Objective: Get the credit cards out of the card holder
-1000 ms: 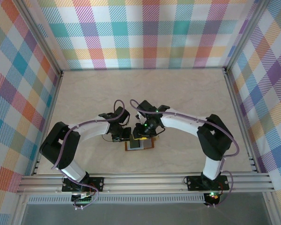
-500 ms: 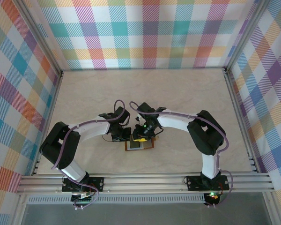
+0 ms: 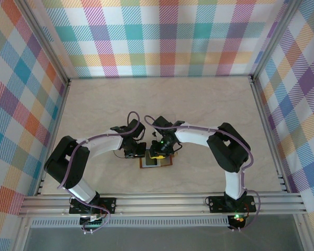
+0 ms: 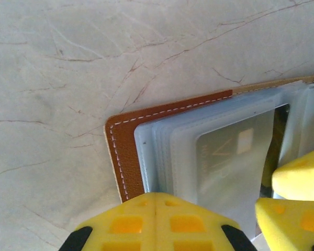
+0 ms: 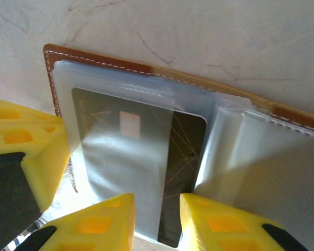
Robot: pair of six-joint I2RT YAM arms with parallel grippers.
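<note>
With the card holder [image 5: 94, 60] lying open just under both tips, the left gripper [image 4: 155, 201], closed tight on nothing, seemingly pinned its sleeves, while the right gripper [image 5: 157, 203] stood slightly parted astride a protruding dark card, no credit cards [image 5: 141, 157] yet removed.

credit card [image 5: 126, 149] inside card holder [image 5: 261, 167], lying on table [image 5: 199, 31].
</note>
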